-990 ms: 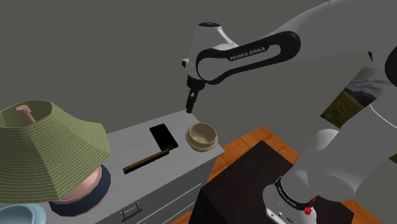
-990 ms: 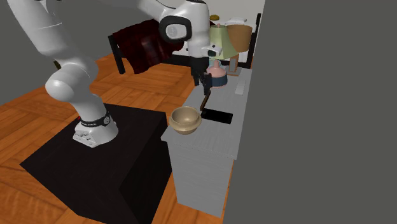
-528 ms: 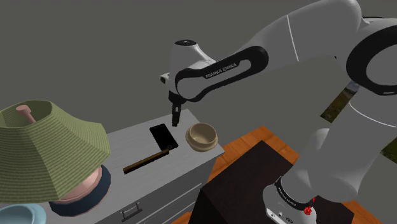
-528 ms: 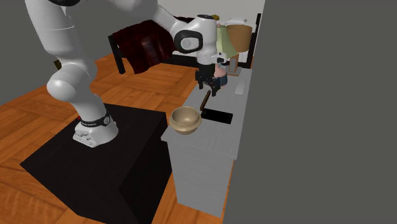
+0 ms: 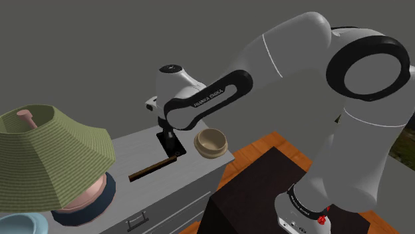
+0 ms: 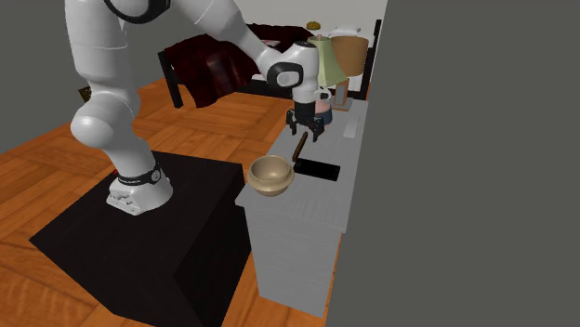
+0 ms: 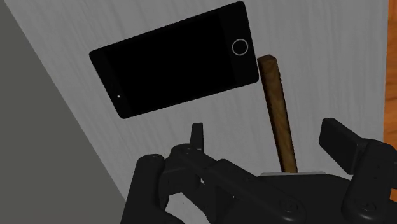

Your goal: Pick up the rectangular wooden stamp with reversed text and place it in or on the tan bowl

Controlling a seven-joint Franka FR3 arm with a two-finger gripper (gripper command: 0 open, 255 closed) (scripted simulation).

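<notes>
Lettering, white capitals, "FRANKA EMIKA": along the black forearm link (image 5: 203,103) of the white arm, shoulder view. Small white print on the black base collar (image 5: 300,203): too small to read. Sign, thin white ring: at one end of the black phone (image 7: 172,67), wrist view. Brown stamp (image 7: 278,114): no characters discernible.

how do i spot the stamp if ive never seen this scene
On top of the grey drawer cabinet, look between the green-shaded lamp and the round tan bowl. The long thin brown wooden stamp lies flat there, one end beside the flat black phone. It alone is narrow and stick-like; the phone is broad.
</notes>
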